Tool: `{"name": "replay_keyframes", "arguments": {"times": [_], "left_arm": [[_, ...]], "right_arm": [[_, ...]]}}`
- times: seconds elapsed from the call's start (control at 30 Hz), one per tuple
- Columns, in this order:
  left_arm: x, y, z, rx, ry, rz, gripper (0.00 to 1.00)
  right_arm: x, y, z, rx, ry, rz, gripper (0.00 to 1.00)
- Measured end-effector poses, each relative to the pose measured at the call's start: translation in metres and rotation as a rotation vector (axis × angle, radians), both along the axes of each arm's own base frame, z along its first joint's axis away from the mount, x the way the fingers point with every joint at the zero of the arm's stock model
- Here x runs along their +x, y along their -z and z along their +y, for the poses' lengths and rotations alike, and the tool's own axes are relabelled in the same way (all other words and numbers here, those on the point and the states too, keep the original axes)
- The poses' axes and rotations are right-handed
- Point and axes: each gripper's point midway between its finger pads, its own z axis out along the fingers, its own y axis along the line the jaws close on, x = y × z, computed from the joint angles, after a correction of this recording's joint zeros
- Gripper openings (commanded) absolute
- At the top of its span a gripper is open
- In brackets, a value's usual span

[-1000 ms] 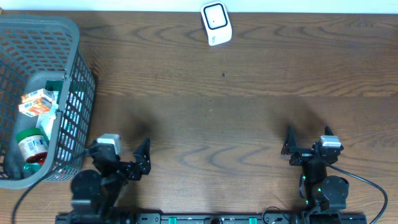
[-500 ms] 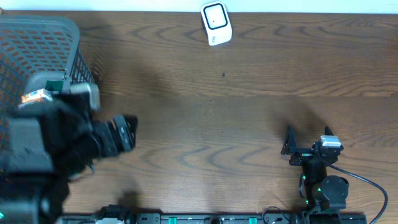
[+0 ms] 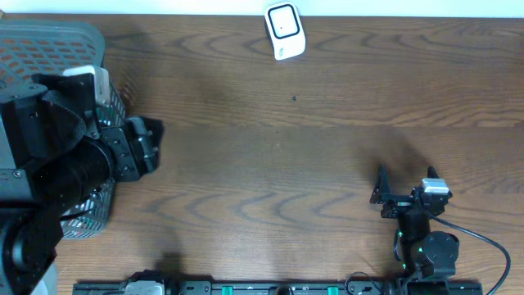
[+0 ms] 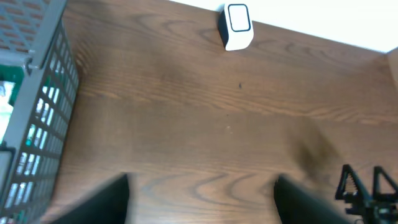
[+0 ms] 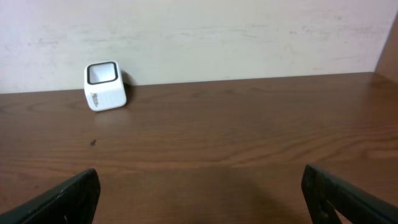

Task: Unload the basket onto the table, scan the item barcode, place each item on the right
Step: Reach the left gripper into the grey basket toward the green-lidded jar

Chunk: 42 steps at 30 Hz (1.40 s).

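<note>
Left side: grey plastic mesh basket (image 4: 43, 130) is sitting at the left end of the brown wood-grain tabletop (image 3: 270, 164). The left arm (image 3: 57, 164) is hanging high over it and blocking most of it from overhead.

Items to scan are lying inside the basket. I'm only getting slivers of green and white (image 4: 7, 73) through the mesh in the left wrist view, so I can't tell which item or where its barcode is facing.

Left tool (image 4: 200, 183): fingers are standing apart with nothing between them, only bare wood below.

Risks as I'm judging them:
- The tool is pointing at the tabletop just beside the basket, not into it. A descent from here is risking the rim or wall and a shoved or tipped basket.
- The overhead view is blocked, so a pick is going in half blind and may be catching the wrong item or two at once.
- A grab with the label facing the fingers is giving no read.

Centre: the white box-shaped scanner with a dark window (image 3: 284, 30) is standing at the far edge, well apart from the basket. Nothing is lying between them.

Right: right tool (image 5: 200, 173) is parked near the front edge, fingers wide apart and holding nothing, not obstructing.
</note>
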Motion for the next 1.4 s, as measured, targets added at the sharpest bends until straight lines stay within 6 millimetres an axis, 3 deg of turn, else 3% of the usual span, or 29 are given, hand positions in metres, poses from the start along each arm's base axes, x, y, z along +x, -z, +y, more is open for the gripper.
{"name": "replay_keyframes", "arguments": {"times": [0.2, 0.3, 0.33, 0.43, 0.53, 0.8, 0.97, 1.23, 1.4], "left_arm": [[0.003, -0.001, 0.009, 0.015, -0.065, -0.004, 0.07], [0.006, 0.0, 0.026, 0.035, -0.178, -0.003, 0.17], [0.007, 0.0, 0.031, 0.044, -0.21, -0.003, 0.22], [0.008, 0.001, 0.051, 0.092, -0.326, 0.001, 0.7], [0.011, 0.003, 0.072, 0.151, -0.445, 0.009, 0.78], [0.035, 0.022, 0.114, 0.255, -0.645, 0.095, 0.8], [0.047, 0.044, 0.157, 0.246, -0.794, 0.197, 0.86], [0.045, 0.089, 0.236, 0.17, -0.998, 0.379, 0.79], [0.036, 0.123, 0.272, 0.155, -1.063, 0.523, 0.78]], "right_arm": [[0.0, 0.0, 0.0, 0.0, 0.0, 0.0, 0.99], [0.0, 0.0, 0.0, 0.0, 0.0, 0.0, 0.99], [0.0, 0.0, 0.0, 0.0, 0.0, 0.0, 0.99], [0.0, 0.0, 0.0, 0.0, 0.0, 0.0, 0.99], [0.0, 0.0, 0.0, 0.0, 0.0, 0.0, 0.99], [0.0, 0.0, 0.0, 0.0, 0.0, 0.0, 0.99], [0.0, 0.0, 0.0, 0.0, 0.0, 0.0, 0.99], [0.0, 0.0, 0.0, 0.0, 0.0, 0.0, 0.99], [0.0, 0.0, 0.0, 0.0, 0.0, 0.0, 0.99]]}}
